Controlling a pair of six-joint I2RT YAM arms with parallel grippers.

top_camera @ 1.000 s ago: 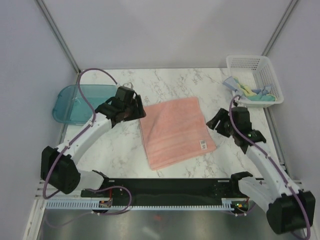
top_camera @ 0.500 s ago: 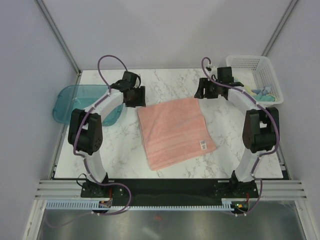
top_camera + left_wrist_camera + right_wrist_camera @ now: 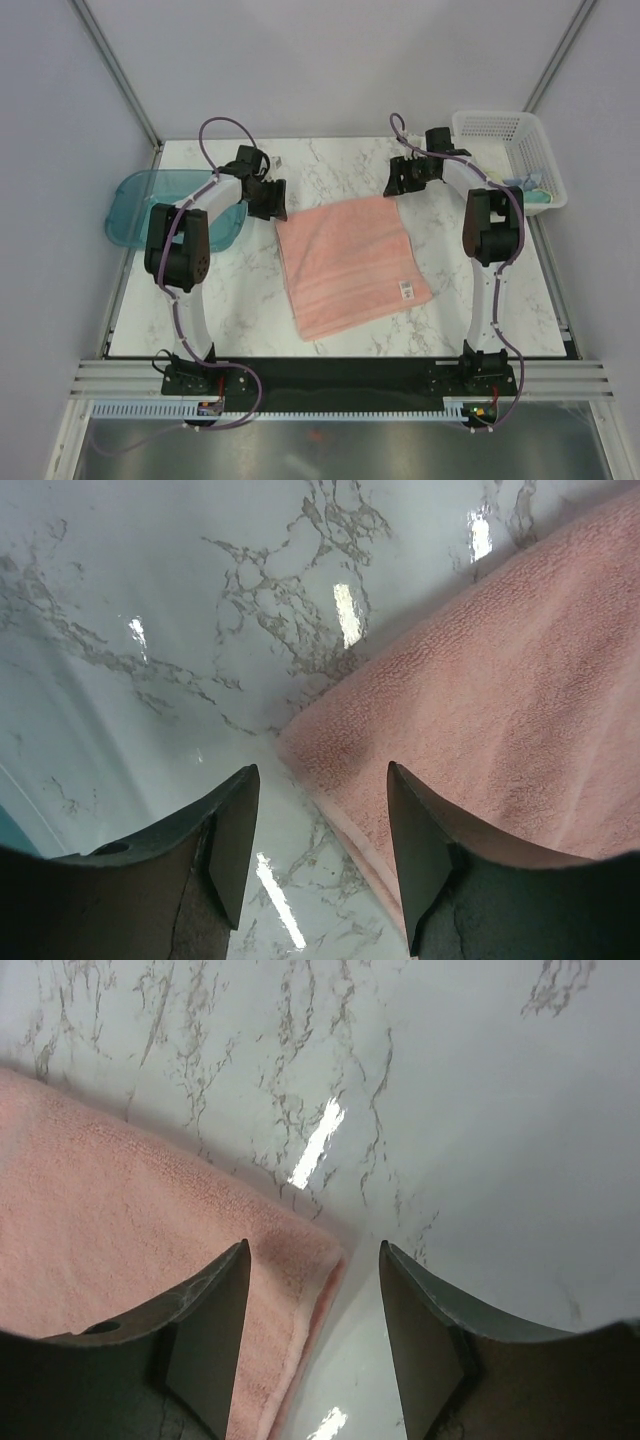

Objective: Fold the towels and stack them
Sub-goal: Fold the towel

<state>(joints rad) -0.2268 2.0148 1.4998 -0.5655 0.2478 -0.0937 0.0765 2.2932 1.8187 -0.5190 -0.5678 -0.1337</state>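
Observation:
A salmon-pink towel lies folded flat in the middle of the marble table, a small white tag near its right front edge. My left gripper is open over the towel's far left corner; in the left wrist view the gripper straddles the towel's edge, empty. My right gripper is open over the far right corner; in the right wrist view the gripper has one finger over the cloth and the other over bare marble. Bits of light blue and teal cloth show in the basket.
A white mesh basket stands at the far right corner of the table. A translucent teal tray sits at the left edge, partly under my left arm. Grey walls close in the back and sides.
Both arms have swung from beside the towel out to its two far corners and settled lower over them. Both grippers have narrowed a little but hold nothing.

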